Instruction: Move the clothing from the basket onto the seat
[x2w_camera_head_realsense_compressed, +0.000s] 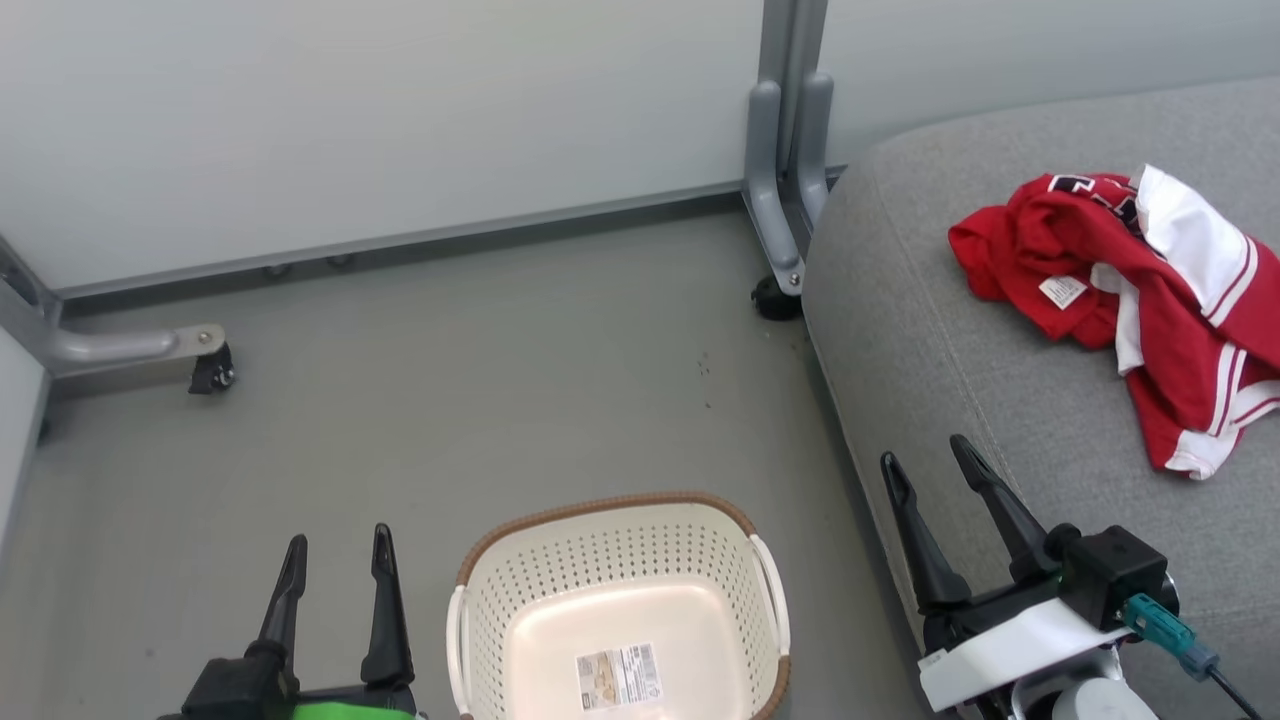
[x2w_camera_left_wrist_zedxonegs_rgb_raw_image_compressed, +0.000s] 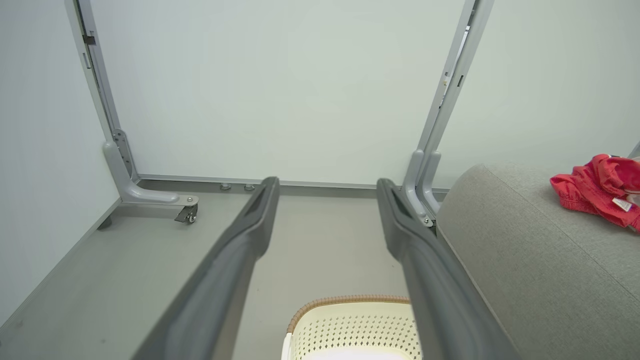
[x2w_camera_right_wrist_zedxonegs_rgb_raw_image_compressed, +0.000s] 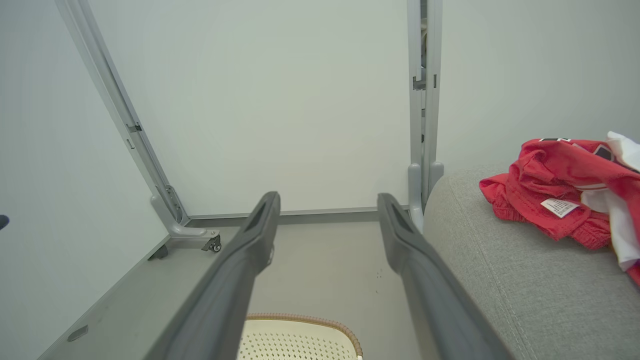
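Nearest: my left fingers (x2w_camera_head_realsense_compressed: 385, 600) stood spread wide over the floor (x2w_camera_head_realsense_compressed: 450, 380), holding nothing. Beside them sat the basket (x2w_camera_head_realsense_compressed: 600, 503), its bottom label (x2w_camera_head_realsense_compressed: 618, 677) in plain sight. My right fingers (x2w_camera_head_realsense_compressed: 995, 495), equally wide and empty, hung over the seat's (x2w_camera_head_realsense_compressed: 950, 350) near edge. Farthest: the clothing (x2w_camera_head_realsense_compressed: 1150, 280), red with white trim, lay heaped on the seat, well apart from the basket.

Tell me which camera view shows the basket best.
The head view: the basket is seen from above, with its perforated walls and the label on its bottom. Each wrist view shows part of its rim and wall at the bottom edge.
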